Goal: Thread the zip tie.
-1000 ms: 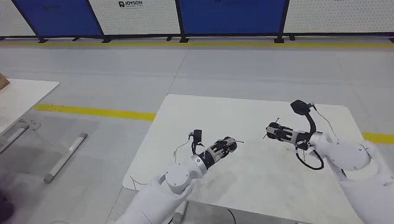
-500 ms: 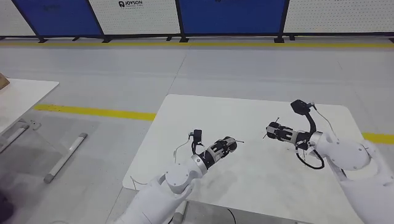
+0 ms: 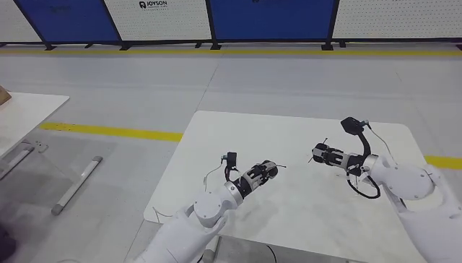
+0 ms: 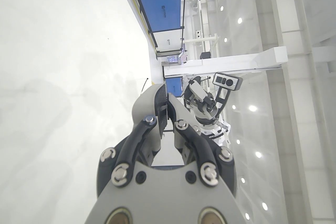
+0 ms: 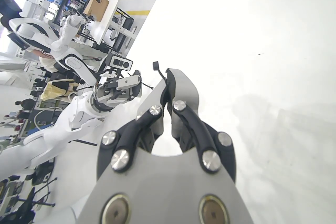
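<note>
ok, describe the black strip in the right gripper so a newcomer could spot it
Start at the white table: over its right half, the right gripper is shut on a thin black zip tie poking from its fingertips. It ends in a small square head, and the strand in the left gripper also ends in a small head.

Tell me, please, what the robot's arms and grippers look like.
The left arm and right arm are glossy white with black joint bands and thin cables at the wrists. The left gripper and right gripper have grey fingers, black pads, black links, silver screws.
</note>
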Robot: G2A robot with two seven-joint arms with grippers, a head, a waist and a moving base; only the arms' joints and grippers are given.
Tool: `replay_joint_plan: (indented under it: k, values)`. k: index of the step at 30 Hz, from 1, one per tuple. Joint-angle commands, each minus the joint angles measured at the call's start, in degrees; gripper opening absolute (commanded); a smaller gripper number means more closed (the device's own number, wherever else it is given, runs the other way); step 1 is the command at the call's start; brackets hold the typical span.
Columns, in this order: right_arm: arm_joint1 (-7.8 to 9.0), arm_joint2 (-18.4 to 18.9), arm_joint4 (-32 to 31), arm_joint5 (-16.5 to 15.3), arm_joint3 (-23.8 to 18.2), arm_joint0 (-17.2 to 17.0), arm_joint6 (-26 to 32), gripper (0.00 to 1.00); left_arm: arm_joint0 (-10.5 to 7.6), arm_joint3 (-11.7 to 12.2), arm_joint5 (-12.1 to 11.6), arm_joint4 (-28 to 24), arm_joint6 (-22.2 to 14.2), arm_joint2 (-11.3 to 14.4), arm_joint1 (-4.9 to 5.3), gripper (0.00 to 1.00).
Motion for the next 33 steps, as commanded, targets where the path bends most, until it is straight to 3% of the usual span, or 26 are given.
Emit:
replay_joint_plan:
  k: [1,22,31,33]
  values:
    - [0.0,0.0,0.0,0.0,0.0,0.0,0.0,0.0,0.0,0.0,0.0,0.0,0.0,0.0,0.0,0.0]
    - [0.0,0.0,0.0,0.0,0.0,0.0,0.0,0.0,0.0,0.0,0.0,0.0,0.0,0.0,0.0,0.0]
    - [-0.9,-1.3,-2.0,2.31,-3.62,-3.25,-11.6,0.0,0.0,0.0,0.0,0.0,0.0,0.0,0.0,0.0]
    - [-0.95,-1.46,-2.13,2.46,-3.77,-3.37,-11.94,0.0,0.0,0.0,0.0,0.0,0.0,0.0,0.0,0.0]
